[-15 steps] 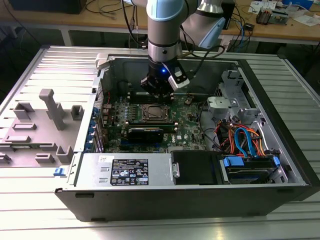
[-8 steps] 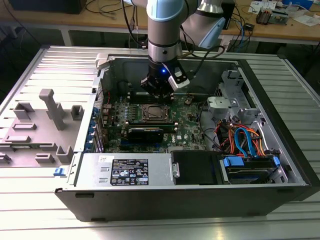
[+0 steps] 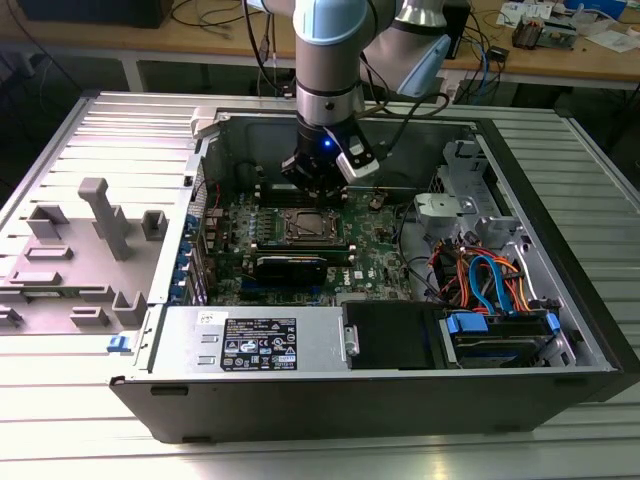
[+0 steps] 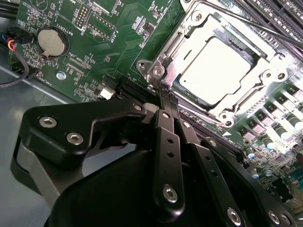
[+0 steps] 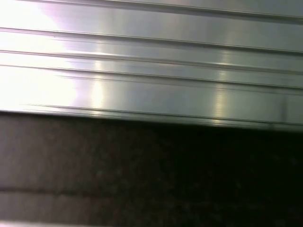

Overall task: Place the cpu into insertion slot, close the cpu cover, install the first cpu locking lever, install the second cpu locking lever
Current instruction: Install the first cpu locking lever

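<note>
- The gripper (image 4: 166,97) hangs inside the open computer case (image 3: 560,300), low over the green motherboard (image 3: 370,262), in the exterior view just behind the insertion slot (image 3: 312,226).
- In the second wrist view its two black fingers (image 4: 166,137) lie pressed together with no gap and nothing between them, so the gripper is closed and empty.
- The fingertips sit at the corner of the socket frame, beside a screw post; whether they touch the metal cannot be told.
- The cpu (image 4: 215,71) lies flat in the insertion slot, its bright metal top showing through the window of the cpu cover (image 4: 246,101).
- The cpu cover lies down over the chip, its silvery frame around all four sides.
- A thin metal lever rod (image 4: 265,27) runs along the far side of the socket.
- A round coin battery (image 4: 51,41) sits on the board, well apart from the socket.
- The case rests on a ribbed aluminium bench (image 3: 110,130); grey plastic fixtures (image 3: 100,215) stand on it at the exterior view's left.
</note>
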You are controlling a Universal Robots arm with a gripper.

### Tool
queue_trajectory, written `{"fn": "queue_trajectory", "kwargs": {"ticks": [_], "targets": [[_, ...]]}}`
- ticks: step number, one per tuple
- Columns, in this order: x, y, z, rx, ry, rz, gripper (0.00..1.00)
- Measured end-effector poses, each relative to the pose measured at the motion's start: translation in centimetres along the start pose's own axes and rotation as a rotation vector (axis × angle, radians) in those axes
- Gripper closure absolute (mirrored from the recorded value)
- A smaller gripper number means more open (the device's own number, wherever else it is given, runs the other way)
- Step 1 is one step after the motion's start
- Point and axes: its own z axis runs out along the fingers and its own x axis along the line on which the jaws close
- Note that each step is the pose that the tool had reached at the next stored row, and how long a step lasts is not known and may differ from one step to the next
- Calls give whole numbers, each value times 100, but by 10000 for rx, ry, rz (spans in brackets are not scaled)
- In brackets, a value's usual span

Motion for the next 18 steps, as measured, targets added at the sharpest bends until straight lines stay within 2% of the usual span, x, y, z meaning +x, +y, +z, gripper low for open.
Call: {"fn": "queue_trajectory", "kwargs": {"ticks": [18], "targets": [[-3, -1, -8, 0, 1, 0, 89]]}}
